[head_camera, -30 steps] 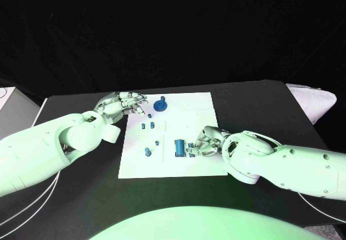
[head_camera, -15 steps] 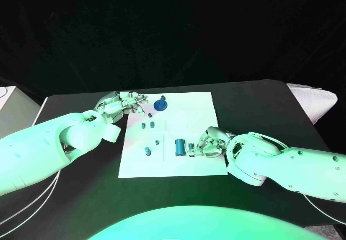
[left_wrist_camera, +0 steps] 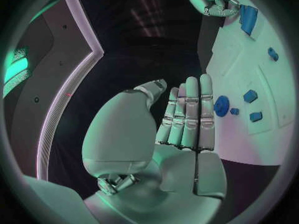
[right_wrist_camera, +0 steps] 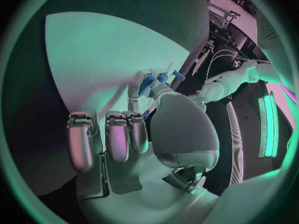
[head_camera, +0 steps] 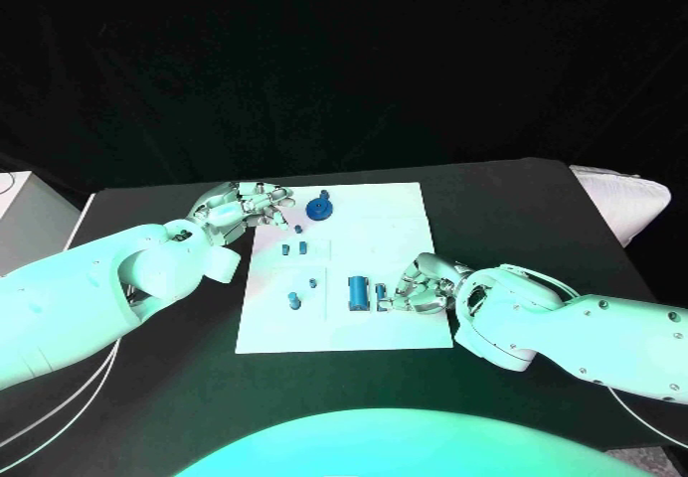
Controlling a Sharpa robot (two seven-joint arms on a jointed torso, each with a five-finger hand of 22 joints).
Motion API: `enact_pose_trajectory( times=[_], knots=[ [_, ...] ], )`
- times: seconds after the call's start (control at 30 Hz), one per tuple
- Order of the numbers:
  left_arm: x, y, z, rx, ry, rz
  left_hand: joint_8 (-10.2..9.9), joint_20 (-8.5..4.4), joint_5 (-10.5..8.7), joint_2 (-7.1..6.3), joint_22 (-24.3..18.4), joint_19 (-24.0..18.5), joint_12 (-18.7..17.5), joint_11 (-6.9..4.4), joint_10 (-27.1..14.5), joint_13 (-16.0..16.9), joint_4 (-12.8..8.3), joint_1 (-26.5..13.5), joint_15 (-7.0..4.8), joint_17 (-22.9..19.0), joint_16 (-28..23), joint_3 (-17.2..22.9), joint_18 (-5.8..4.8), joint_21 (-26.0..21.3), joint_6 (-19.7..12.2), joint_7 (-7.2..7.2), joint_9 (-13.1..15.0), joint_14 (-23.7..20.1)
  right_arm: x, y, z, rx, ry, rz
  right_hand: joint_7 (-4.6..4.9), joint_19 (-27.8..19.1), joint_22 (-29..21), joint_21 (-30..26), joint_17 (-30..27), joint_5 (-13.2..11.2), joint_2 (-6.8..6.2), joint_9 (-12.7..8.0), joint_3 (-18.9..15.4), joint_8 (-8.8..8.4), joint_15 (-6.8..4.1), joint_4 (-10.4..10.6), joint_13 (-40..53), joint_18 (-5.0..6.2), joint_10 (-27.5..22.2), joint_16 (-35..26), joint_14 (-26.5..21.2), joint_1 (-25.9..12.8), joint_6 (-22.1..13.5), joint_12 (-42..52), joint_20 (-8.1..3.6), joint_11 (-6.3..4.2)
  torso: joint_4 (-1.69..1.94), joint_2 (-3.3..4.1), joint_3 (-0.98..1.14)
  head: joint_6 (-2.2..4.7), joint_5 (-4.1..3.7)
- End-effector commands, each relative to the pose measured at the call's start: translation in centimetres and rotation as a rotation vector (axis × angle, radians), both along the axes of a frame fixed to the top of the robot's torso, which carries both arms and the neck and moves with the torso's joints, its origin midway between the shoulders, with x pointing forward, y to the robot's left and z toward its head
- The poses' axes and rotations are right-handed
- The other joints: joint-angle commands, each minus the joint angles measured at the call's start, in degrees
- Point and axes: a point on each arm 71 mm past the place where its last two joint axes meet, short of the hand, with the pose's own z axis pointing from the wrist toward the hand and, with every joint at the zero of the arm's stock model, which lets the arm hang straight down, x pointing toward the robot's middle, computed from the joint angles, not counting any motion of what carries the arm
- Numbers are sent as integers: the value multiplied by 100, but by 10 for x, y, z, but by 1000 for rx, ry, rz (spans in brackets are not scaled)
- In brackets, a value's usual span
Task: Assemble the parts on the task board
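A white task board (head_camera: 387,328) lies mid-worktop. The right hand (head_camera: 419,285) draws back from a small blue part (head_camera: 380,294) at the board's near right, beside a blue block (head_camera: 357,291); moving clear of it likely comes next. The left hand (head_camera: 237,210), flat and released, hovers over the board's far left corner.

Black table (head_camera: 172,397); white task board (head_camera: 387,234) lying flat.

white task board (head_camera: 387,224), blue parts (head_camera: 357,291), black table (head_camera: 502,209)
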Motion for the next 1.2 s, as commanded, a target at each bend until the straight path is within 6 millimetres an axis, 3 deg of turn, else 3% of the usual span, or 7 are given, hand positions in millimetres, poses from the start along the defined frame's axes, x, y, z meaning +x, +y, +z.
enact_pose_trajectory(
  times=[0.03, 0.57, 1.2],
  knots=[
    [0, -3, 1, -15, -3, -19, -39, 10, 11, 57, -15, 51, -32, 27, -30, 11, 42, 8, 34, 12, -34, -1, 24, -38, 3, 7, 2, -14, -1, 1, -2, -7, 7, 20, 3, 555, 1469, 15, 1510, -56, -8, -15, 11, 0, -36, -40, 1508, -54, 607, 37, 598, 150, -19, 12, -26, -15, 6, 1, 0, 1, 2],
    [-1, -3, 0, -14, -2, -18, -39, 10, 11, 62, -18, 53, -32, 27, -30, 12, 48, 7, 35, 14, -35, -1, 24, -42, 3, 7, 2, -15, 4, 0, -2, -40, -40, -25, -5, 558, 1472, 28, 1510, -64, 122, -45, 128, -13, -42, -7, 1508, -56, 607, 37, 598, 366, -7, 12, -31, -23, 0, 2, 0, 1, 9],
    [0, -3, 0, -14, -2, -18, -39, 11, 13, 82, -24, 57, -33, 27, -29, 14, 69, 2, 36, 17, -36, 0, 24, -52, 5, 6, 4, -16, 4, 0, 0, -18, -46, -28, 2, 554, 1468, 10, 1510, -55, 83, -53, 119, -20, -41, 4, 1508, -53, 607, 37, 598, 373, -15, 12, -31, -18, -4, -2, 2, 1, 14]
  ],
)
